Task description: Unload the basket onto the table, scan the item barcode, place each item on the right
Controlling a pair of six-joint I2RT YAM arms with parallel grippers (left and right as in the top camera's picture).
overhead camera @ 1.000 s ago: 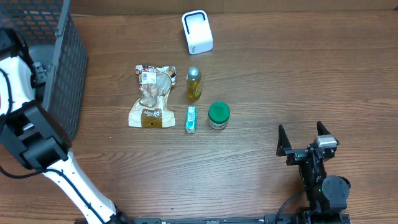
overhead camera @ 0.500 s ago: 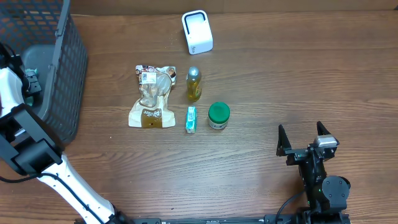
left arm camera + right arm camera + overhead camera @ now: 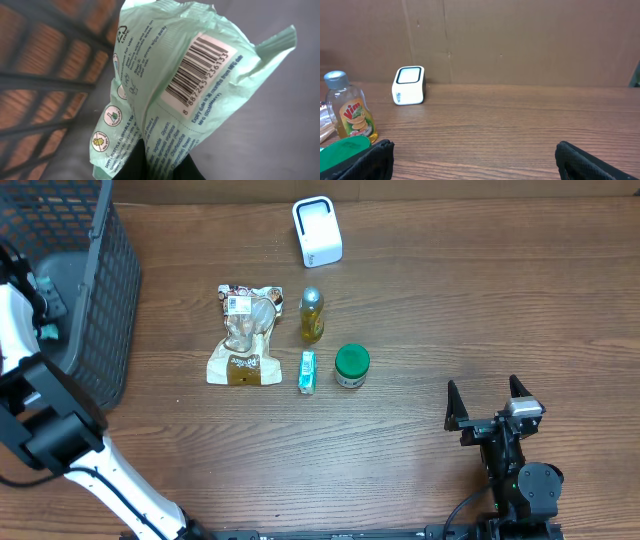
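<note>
In the left wrist view a pale green wipes pack [image 3: 150,75] fills the frame, its barcode label [image 3: 202,67] turned toward the camera. My left gripper [image 3: 162,161] is shut on the pack's lower edge, and the dark fingers [image 3: 137,162] pinch the film. From overhead this gripper [image 3: 42,308] sits inside the wire basket [image 3: 112,300] at the far left, where a corner of the green pack [image 3: 47,332] shows. The white scanner [image 3: 318,232] stands at the back of the table. My right gripper [image 3: 490,402] rests open near the front right, holding nothing.
In the middle of the table lie a snack bag [image 3: 245,335], a yellow bottle [image 3: 312,315], a small green tube [image 3: 307,371] and a green-lidded jar [image 3: 351,365]. The right wrist view shows the scanner [image 3: 409,85] and the bottle [image 3: 351,112] far off to the left.
The left gripper has closed on the green pack inside the basket, and its arm has risen a little. The right arm has stayed still.
</note>
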